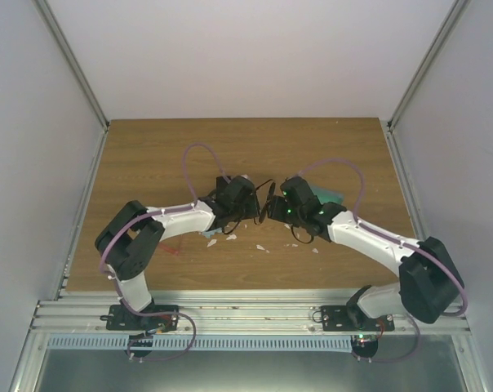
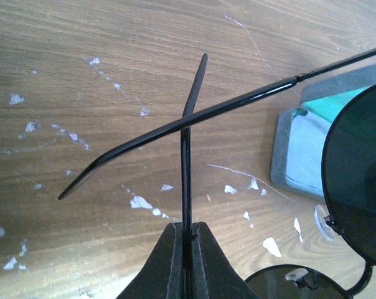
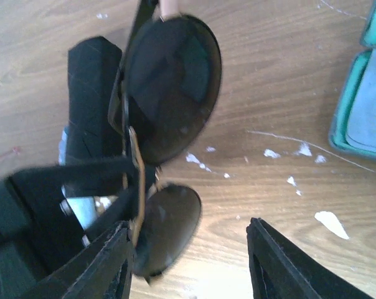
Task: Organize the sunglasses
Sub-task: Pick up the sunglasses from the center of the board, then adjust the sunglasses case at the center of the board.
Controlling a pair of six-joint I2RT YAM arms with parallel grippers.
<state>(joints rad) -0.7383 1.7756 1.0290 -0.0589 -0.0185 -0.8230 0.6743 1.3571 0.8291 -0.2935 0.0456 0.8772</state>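
Observation:
The sunglasses, thin black wire frame with dark round lenses, hang above the wooden table between my two grippers. My left gripper is shut on one slim temple, which stands up from between its fingers. The other temple crosses it at a slant. In the right wrist view both lenses show as dark discs to the left. The lower lens lies against the left finger of my right gripper. That gripper is open, with a wide gap to its other finger.
A teal-rimmed case with a grey lining lies open on the table just right of the grippers. White paint flecks dot the wood. Grey walls and metal rails bound the table on three sides.

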